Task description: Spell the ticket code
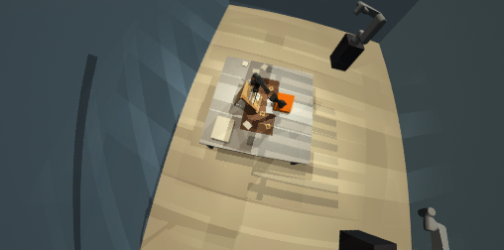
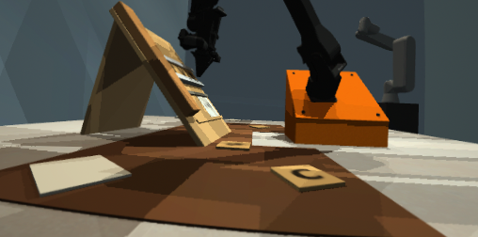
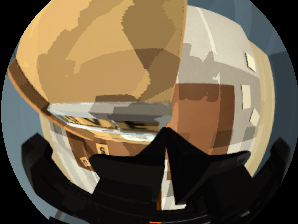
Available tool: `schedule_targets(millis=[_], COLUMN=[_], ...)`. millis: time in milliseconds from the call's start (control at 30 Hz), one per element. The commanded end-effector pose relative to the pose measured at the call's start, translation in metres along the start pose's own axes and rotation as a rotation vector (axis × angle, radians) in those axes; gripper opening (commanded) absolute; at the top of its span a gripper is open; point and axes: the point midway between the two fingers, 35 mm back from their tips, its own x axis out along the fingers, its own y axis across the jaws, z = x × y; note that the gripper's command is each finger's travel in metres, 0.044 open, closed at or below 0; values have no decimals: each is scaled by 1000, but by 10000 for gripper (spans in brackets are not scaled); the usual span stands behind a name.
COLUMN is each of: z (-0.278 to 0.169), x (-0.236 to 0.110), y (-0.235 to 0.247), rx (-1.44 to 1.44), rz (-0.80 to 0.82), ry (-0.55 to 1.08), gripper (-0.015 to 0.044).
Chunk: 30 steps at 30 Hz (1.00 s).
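Observation:
The wooden board [image 2: 136, 48] [image 1: 245, 96] [image 3: 107, 36] leans like an easel on the brown mat [image 2: 198, 194] [image 1: 272, 84]. Its face carries rails with pale tiles [image 2: 190, 81] [image 3: 100, 117]; I cannot read the letters. My gripper [image 2: 201, 69] [image 3: 165, 131] [image 1: 256, 84] is shut with nothing between its fingers. It hangs close in front of the board's upper face, pointing down. A loose tile marked C [image 2: 307, 176] lies flat on the mat at the front right. Another tile [image 2: 233, 145] lies near the board's foot. A pale card [image 2: 75, 172] lies on the mat at the left.
My arm stands on an orange base [image 2: 336, 109] [image 1: 285, 101] right of the board. A larger cream card [image 1: 222, 128] lies on the grey table beside the mat. A second grey arm on a black pedestal [image 1: 347, 51] [image 2: 397, 67] stands beyond the table.

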Motion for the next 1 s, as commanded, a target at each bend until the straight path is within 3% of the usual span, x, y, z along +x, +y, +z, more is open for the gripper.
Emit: schedule_targets(millis=[0,967], z=[3,3], x=[2,4], y=[1,6], rx=[3,3], rz=[3,3], ry=[-4,-4], gripper=[0,0])
